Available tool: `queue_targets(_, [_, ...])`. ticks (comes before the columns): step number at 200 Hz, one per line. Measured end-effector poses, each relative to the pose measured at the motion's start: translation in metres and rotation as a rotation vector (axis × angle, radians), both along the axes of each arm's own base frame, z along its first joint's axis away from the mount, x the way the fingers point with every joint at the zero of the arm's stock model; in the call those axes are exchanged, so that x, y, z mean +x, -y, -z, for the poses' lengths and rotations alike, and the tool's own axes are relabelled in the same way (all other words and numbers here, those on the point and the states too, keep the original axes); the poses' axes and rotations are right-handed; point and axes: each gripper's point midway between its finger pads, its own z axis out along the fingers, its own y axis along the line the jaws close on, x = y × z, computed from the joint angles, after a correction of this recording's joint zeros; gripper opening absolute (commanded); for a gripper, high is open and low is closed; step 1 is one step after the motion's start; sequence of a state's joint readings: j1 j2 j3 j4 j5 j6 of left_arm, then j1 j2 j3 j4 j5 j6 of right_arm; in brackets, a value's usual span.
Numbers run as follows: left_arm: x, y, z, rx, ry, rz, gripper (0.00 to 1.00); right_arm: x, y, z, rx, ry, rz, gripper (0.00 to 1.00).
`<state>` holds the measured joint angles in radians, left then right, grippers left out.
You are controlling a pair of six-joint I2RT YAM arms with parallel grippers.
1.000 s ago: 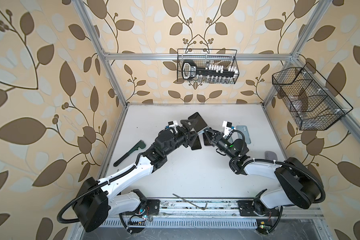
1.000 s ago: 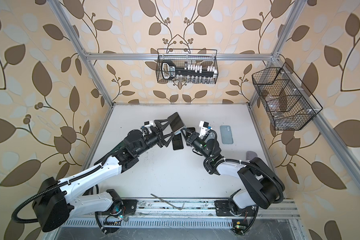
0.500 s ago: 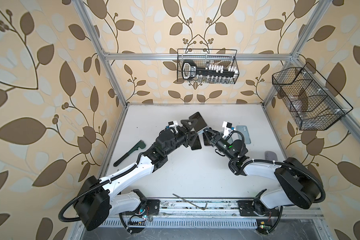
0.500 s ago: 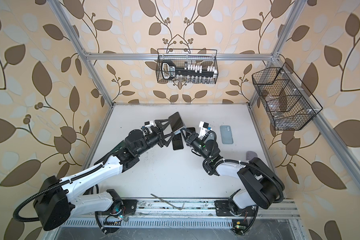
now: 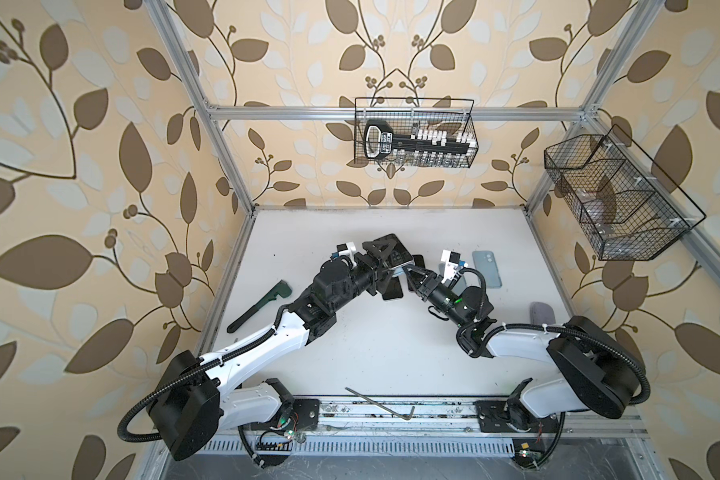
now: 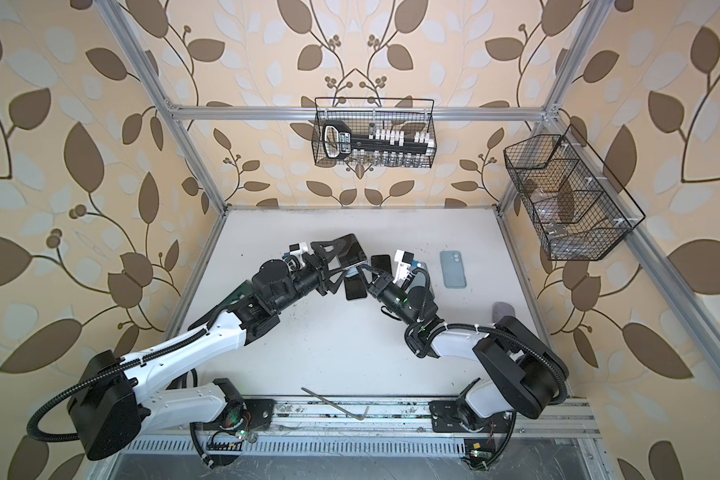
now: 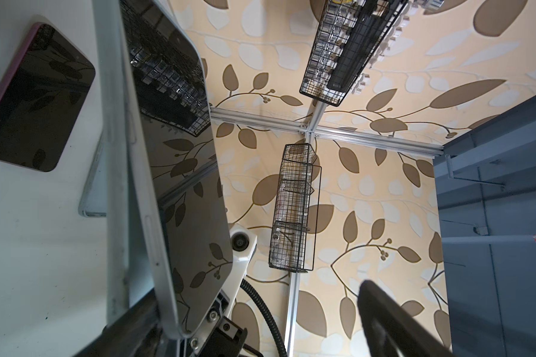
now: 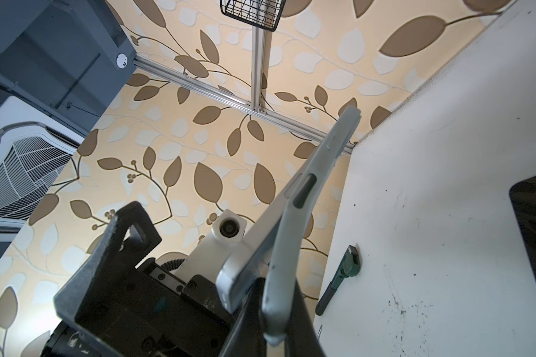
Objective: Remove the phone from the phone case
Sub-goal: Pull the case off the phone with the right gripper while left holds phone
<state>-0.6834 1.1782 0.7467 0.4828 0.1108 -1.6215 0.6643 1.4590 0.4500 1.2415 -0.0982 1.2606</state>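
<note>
White and matte, the flat tabletop [image 5: 371, 353] lies below the task's thing, which hangs in the air over the table's middle, between the two arms. The left gripper [image 5: 387, 266] has its two black fingers spread wide. In the left wrist view one finger is just beside the phone's back and the other is well apart from the screen, so nothing is pinched there. The right gripper [image 5: 410, 272] is pressed together on a corner lip of the case.

The slim phone with silver metal rim and dark glass screen [image 7: 183, 185] is tilted and sits partly in the soft, pale grey-blue phone case [image 8: 287, 253]. At the near corner the case bends away from the rim; at the far end it seems seated.

The phone is probably stiff, rather light and slippery on the glass, and it may break if it falls. The better hold is across its two long metal edges, not on the faces. The case flexes, so its thin loosened lip is the place to pull.
</note>
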Motion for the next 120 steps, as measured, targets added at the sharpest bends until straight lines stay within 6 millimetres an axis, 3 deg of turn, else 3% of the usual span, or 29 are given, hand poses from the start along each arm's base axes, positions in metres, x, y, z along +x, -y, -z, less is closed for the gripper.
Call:
queue_targets(68, [0.004,0.003,0.009,0.025,-0.004,-0.009,0.68,-0.006,-0.002,-0.007,-0.015,0.029,-0.007,0.00])
queue_targets(120, [0.011,0.009,0.025,0.043,-0.033,-0.006,0.31,-0.005,-0.002,-0.004,-0.022,0.019,0.001,0.00])
